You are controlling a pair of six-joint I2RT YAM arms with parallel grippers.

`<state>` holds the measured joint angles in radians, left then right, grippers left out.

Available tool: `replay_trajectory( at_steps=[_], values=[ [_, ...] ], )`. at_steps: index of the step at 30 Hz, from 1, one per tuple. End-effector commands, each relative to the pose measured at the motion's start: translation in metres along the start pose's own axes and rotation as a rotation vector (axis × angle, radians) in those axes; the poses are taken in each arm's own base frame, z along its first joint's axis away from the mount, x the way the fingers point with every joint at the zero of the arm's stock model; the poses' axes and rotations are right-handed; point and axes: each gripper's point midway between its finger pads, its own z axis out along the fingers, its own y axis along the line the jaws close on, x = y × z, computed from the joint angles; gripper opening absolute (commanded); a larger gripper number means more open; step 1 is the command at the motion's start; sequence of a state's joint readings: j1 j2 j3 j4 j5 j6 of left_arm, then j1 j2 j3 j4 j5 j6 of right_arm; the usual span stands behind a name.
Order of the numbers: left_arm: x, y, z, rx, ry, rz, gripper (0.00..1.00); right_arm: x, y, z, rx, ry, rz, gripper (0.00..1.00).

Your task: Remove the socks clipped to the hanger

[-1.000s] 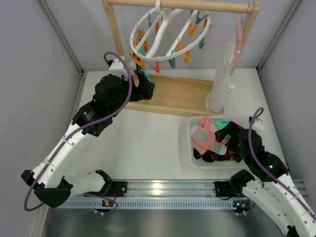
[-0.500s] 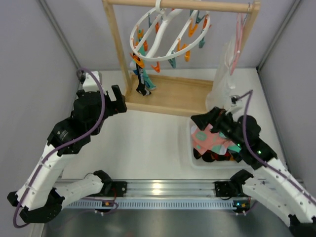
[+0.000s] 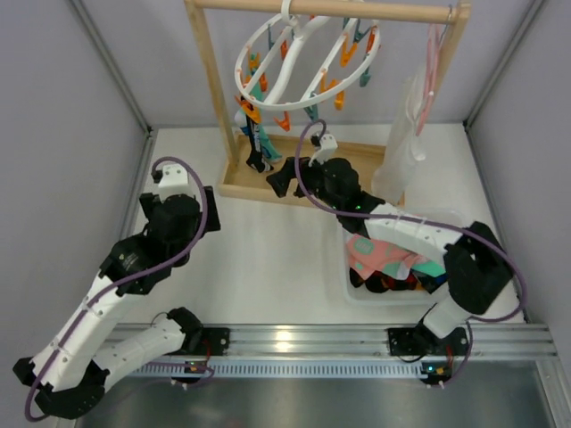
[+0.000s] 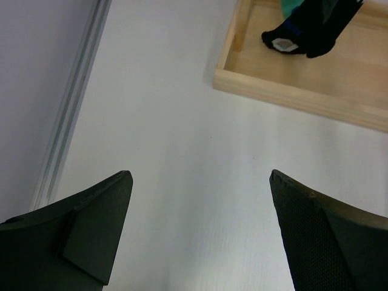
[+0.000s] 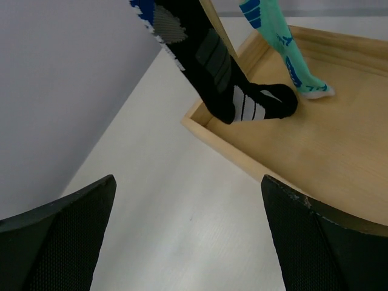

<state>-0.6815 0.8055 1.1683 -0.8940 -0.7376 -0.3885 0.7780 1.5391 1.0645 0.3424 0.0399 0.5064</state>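
Observation:
The white ring hanger [image 3: 303, 62] with orange and teal clothespins hangs from the wooden rack's top bar. A black sock with white marks [image 3: 254, 147] and a teal sock [image 3: 265, 141] hang from its left side, down to the rack's base. My right gripper [image 3: 284, 176] is open and empty, just right of these socks; its wrist view shows the black sock [image 5: 224, 79] and the teal sock [image 5: 288, 54] ahead of the gripper [image 5: 189, 179]. My left gripper [image 3: 208, 217] is open and empty over the table; its own view [image 4: 200, 176] shows the black sock's toe [image 4: 303, 36].
The wooden rack has a tray-like base [image 3: 312, 174] and uprights [image 3: 210, 80]. A long white garment [image 3: 400, 152] on a thin pink hanger [image 3: 433, 62] hangs at its right end. A clear bin [image 3: 343, 259] at the right holds pink, teal and dark socks.
My left arm has pulled back from the rack to the near left. My right arm has swung from over the bin, left and forward, to the rack base beside the hanging socks.

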Motion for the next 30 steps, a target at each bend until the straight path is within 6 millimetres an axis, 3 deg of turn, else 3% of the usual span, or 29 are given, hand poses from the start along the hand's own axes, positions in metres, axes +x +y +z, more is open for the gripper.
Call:
replay_trajectory(
  at_steps=[1,3,4,6,7,9,10,11,12,14,15,17,18,21,23,24,25,27,28,29,30],
  values=[
    [0.006,0.002,0.011,-0.047,-0.028,-0.045,0.99,-0.02,0.022,0.045,-0.137,-0.089,-0.058,0.99],
    [0.015,-0.002,0.015,-0.036,-0.011,-0.04,0.98,-0.027,0.026,0.062,-0.119,-0.118,-0.143,0.99],
    [0.018,-0.004,0.016,-0.03,-0.004,-0.035,0.98,-0.016,0.014,0.075,-0.068,-0.118,-0.168,0.99],
    [0.025,-0.004,0.021,-0.036,0.006,-0.017,0.98,-0.02,0.016,0.085,-0.066,-0.177,-0.204,0.99],
    [0.028,-0.004,0.022,-0.042,0.013,-0.012,0.98,-0.01,0.005,0.094,-0.037,-0.176,-0.214,0.99],
    [0.036,-0.01,0.024,-0.017,0.036,-0.011,0.98,-0.017,0.004,0.103,-0.032,-0.227,-0.24,0.93],
    [0.037,-0.011,0.025,-0.011,0.039,-0.013,0.98,-0.009,-0.006,0.111,-0.001,-0.224,-0.247,0.88],
    [0.038,-0.011,0.026,-0.009,0.043,-0.011,0.98,-0.016,-0.003,0.115,0.0,-0.257,-0.254,0.87],
    [0.04,-0.013,0.027,-0.004,0.05,-0.009,0.98,-0.01,-0.006,0.128,-0.004,-0.27,-0.272,0.81],
    [0.039,-0.014,0.027,-0.002,0.051,-0.01,0.98,-0.014,0.0,0.132,-0.025,-0.285,-0.278,0.77],
    [0.04,-0.015,0.028,0.002,0.055,-0.01,0.98,-0.006,-0.002,0.139,-0.033,-0.28,-0.295,0.73],
    [0.04,-0.016,0.029,0.006,0.057,-0.011,0.98,-0.011,0.004,0.146,-0.033,-0.299,-0.324,0.61],
    [0.041,-0.016,0.029,0.005,0.059,-0.012,0.98,-0.003,0.0,0.152,-0.022,-0.283,-0.338,0.57],
    [0.042,-0.016,0.03,0.01,0.063,-0.012,0.99,-0.005,-0.002,0.158,0.018,-0.302,-0.362,0.49],
    [0.041,-0.017,0.03,0.013,0.065,-0.015,0.98,-0.005,-0.005,0.157,0.032,-0.309,-0.359,0.21],
    [0.042,-0.017,0.03,0.014,0.066,-0.014,0.98,-0.012,-0.002,0.152,0.029,-0.328,-0.354,0.11],
    [0.04,-0.017,0.03,0.018,0.061,-0.021,0.98,-0.006,-0.005,0.146,0.023,-0.335,-0.348,0.01],
    [0.037,-0.019,0.029,0.03,0.058,-0.031,0.98,-0.017,0.013,0.129,-0.036,-0.371,-0.328,0.0],
    [0.036,-0.019,0.029,0.033,0.058,-0.037,0.98,-0.002,0.01,0.12,-0.053,-0.338,-0.326,0.0],
    [0.03,-0.02,0.027,0.045,0.047,-0.05,0.98,-0.004,0.019,0.11,-0.089,-0.354,-0.292,0.0],
    [0.026,-0.021,0.024,0.058,0.04,-0.059,0.98,-0.021,0.036,0.091,-0.147,-0.386,-0.277,0.0]
  ],
)
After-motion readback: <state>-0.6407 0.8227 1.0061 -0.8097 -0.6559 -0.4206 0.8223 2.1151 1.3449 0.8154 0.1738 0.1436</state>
